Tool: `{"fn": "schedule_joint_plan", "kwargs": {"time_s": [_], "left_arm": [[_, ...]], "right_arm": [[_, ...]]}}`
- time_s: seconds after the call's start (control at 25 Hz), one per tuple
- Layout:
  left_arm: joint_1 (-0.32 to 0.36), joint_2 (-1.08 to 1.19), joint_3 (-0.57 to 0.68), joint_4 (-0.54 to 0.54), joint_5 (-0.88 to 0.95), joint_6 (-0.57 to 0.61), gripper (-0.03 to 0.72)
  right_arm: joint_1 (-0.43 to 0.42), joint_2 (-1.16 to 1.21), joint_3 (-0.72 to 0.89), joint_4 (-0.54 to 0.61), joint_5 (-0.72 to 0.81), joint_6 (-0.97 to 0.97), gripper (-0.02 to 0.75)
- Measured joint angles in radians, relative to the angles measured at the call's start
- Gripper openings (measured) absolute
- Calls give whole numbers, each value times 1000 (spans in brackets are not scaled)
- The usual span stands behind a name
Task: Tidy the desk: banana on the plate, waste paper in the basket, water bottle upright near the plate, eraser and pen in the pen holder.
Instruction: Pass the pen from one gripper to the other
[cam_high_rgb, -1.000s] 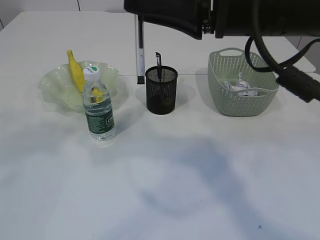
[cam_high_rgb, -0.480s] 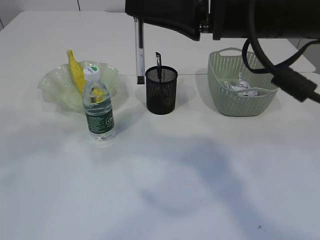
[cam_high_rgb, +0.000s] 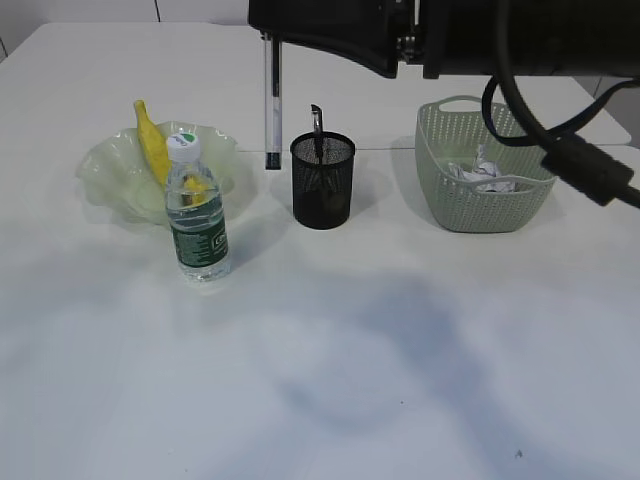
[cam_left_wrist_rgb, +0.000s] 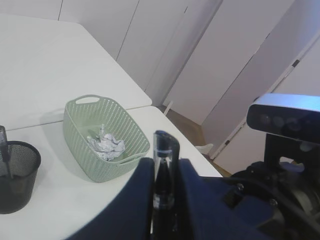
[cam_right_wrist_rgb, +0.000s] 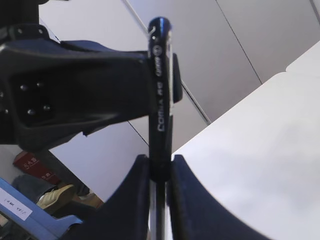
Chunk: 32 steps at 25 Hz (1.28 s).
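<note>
On the left of the desk (cam_high_rgb: 350, 350) we see the wavy green plate (cam_high_rgb: 115, 175), with the banana (cam_high_rgb: 151, 140) lying in it, its dark tip toward the far side. The water bottle (cam_high_rgb: 198, 215) stands upright touching the plate's near rim.

Right of these, a black pen (cam_high_rgb: 271, 100) hangs vertically in the air, its lower end just left of the pen holder (cam_high_rgb: 322, 185) and nearer the camera. Its upper end runs up into the dark mass of the arms (cam_high_rgb: 400, 35), which reaches in from the right along the top of the exterior view.

The left gripper (cam_left_wrist_rgb: 164, 165) is nearly horizontal with its jaws narrow, pinching the pen's barrel between both fingers (cam_left_wrist_rgb: 142, 195). The right gripper (cam_right_wrist_rgb: 159, 162) is likewise closed on the same pen, fingers (cam_right_wrist_rgb: 136, 200) pressed to either side, and the other arm's black body sits just behind.

A second pen (cam_high_rgb: 317, 122) stands inside the mesh holder. Farthest right, the basket (cam_high_rgb: 440, 170) holds the waste paper (cam_high_rgb: 482, 175).
</note>
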Motion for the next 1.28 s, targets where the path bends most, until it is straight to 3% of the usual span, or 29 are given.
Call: {"fn": "schedule_joint_plan", "kwargs": {"time_s": [0.64,0.72,0.96,1.28], "left_arm": [[0,0,0,0,0,0,75],[0,0,0,0,2,0,113],[0,0,0,0,2,0,347],[5,-3,0,28,2,0,474]], "right_arm": [[0,0,0,0,2,-3,57],[0,0,0,0,2,-3,57],[0,0,0,0,-3,-1,57],[0,0,0,0,-5,-1,57]]}}
